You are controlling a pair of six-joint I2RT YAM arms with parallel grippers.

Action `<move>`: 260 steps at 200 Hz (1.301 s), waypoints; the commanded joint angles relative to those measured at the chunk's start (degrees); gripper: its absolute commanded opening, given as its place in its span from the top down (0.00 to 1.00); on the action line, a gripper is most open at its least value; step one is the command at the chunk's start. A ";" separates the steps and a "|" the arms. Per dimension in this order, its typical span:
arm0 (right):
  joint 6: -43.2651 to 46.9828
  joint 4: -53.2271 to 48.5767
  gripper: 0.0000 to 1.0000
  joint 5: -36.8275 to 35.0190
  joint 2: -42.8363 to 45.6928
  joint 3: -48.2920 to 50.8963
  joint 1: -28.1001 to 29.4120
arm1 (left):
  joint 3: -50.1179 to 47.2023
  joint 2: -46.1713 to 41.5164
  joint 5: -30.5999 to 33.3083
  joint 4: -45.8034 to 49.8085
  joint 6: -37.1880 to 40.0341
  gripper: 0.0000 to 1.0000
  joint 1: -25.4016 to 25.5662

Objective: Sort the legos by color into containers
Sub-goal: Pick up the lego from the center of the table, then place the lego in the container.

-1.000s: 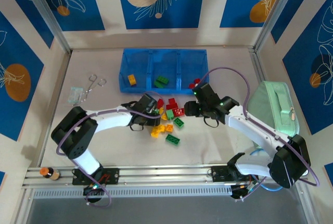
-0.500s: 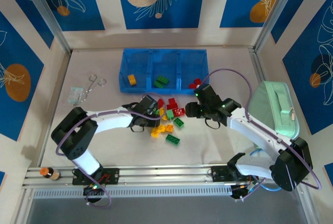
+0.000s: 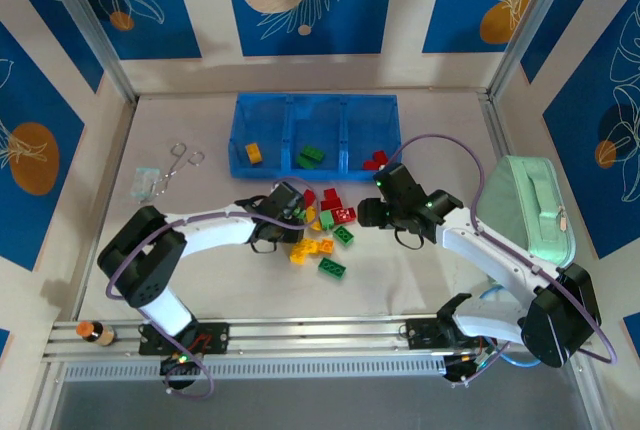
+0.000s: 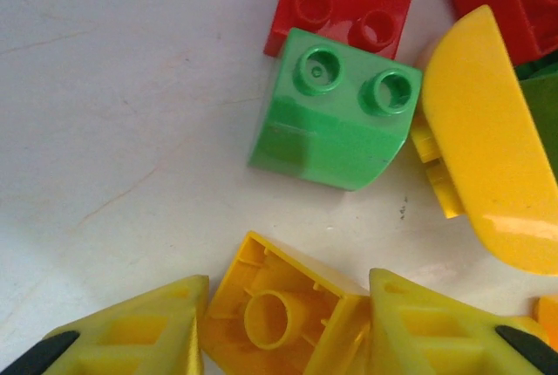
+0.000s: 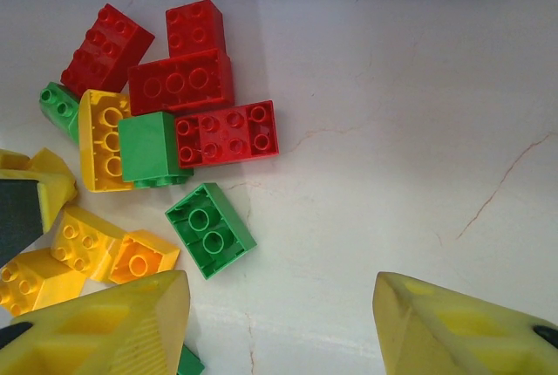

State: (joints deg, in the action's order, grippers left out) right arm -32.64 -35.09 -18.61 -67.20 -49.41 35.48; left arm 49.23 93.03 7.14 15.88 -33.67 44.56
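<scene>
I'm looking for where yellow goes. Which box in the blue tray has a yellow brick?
The left compartment: one yellow brick lies in it. The middle compartment holds green bricks, the right compartment red bricks.

Bright, even overhead light, soft faint shadows, small glare on a curved yellow brick (image 4: 488,148), mostly sharp

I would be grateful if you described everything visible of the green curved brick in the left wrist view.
The green curved brick is glossy plastic, with two round studs along one edge and a smooth face curving down from them. It lies studs up on the pale table. A red brick abuts its studded edge, and a yellow curved piece meets its right corner.
</scene>
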 commanded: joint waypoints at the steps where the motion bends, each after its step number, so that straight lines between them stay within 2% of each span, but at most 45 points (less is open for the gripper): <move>1: -0.93 0.11 0.42 0.57 1.18 0.96 -0.33 | 1.72 -2.08 2.77 4.58 1.97 0.62 0.38; 87: -1.37 0.21 0.42 0.20 2.84 2.53 -0.72 | 3.65 -6.53 4.47 6.17 4.43 0.64 -3.77; 148: -1.70 0.02 0.42 0.48 4.42 3.61 -1.29 | 8.45 -7.00 1.72 6.15 7.13 0.64 -12.56; 210: -2.40 -0.68 0.42 1.47 6.08 4.30 -1.21 | 20.72 0.32 0.25 7.56 10.43 0.64 -22.44; 260: -3.79 -1.62 0.42 1.84 8.75 6.25 -0.27 | 31.97 9.98 0.95 10.06 12.44 0.64 -25.87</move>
State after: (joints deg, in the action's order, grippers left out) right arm -34.81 -35.42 -17.76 -60.45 -44.25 34.54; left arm 76.31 99.20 8.40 22.63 -23.49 19.90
